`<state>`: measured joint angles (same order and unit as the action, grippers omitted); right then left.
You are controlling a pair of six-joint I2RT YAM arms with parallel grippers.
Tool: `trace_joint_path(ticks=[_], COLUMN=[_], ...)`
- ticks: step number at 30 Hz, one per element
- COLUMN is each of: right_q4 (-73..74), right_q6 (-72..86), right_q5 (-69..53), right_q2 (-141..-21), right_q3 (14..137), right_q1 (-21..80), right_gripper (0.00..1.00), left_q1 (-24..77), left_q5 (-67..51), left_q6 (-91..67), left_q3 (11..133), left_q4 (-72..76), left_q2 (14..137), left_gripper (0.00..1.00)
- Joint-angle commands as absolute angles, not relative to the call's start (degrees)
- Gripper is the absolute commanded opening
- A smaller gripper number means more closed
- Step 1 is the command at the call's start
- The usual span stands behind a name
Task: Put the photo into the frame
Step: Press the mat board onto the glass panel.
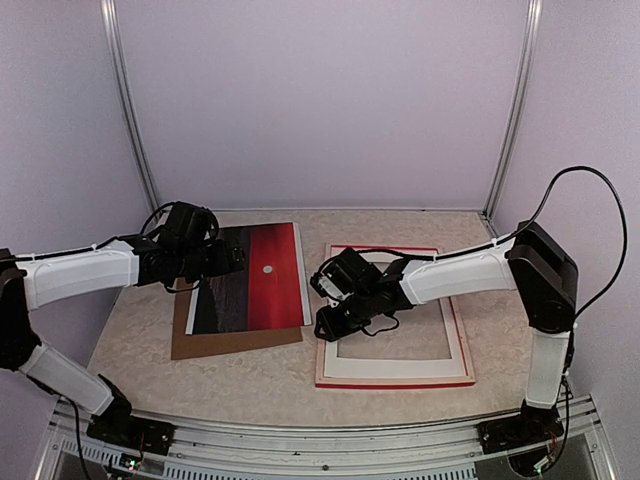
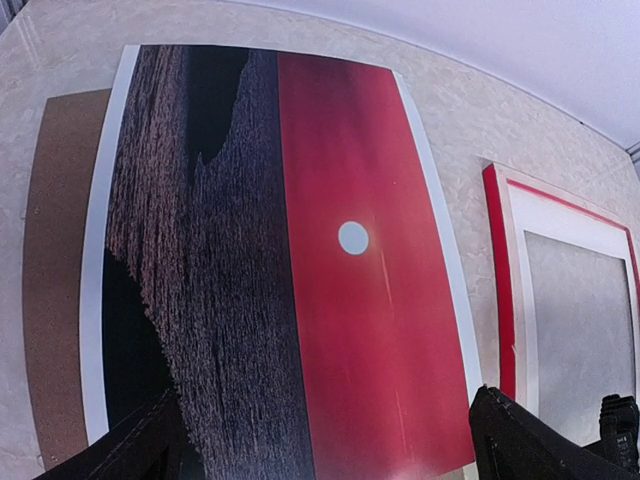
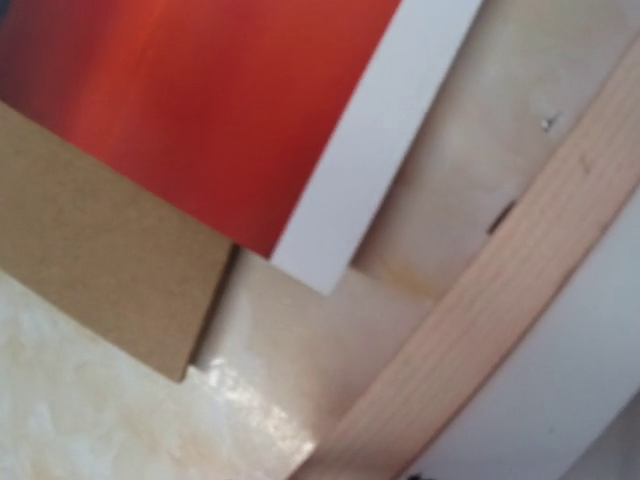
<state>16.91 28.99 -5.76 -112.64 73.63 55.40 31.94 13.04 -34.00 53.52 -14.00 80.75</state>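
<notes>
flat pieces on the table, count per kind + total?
Photo: 1
Frame: 1
White mat: 1
Brown backing board: 1
Total: 4

walls (image 1: 320, 100): pale lilac | posts (image 1: 128, 110): 2 metal | tabletop (image 1: 140, 350): beige marbled

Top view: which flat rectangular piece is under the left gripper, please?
The photo, half red, half dark; the brown board lies beneath it, the frame apart.
</notes>
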Motion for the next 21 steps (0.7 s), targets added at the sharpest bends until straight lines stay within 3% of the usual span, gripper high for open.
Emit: trace_joint_path(ticks=[1, 21], right_q4=[17.67, 20.67], right_q6=[30.40, 36.18], right_q5=[-5.73, -4.47], right_q2=[-113.29, -114.13], right_q3=[72.95, 71.22], right_q1=[55.94, 57.56], right_gripper=[0.40, 0.50], left_q1=[31.65, 28.75], left_q5=[12.26, 13.56], left_q6=[-33.66, -32.15], left_q3=[52.91, 52.39], left_q4=[-13.01, -13.27], left_q2=[80.19, 80.66], left_gripper=[0.99, 0.99])
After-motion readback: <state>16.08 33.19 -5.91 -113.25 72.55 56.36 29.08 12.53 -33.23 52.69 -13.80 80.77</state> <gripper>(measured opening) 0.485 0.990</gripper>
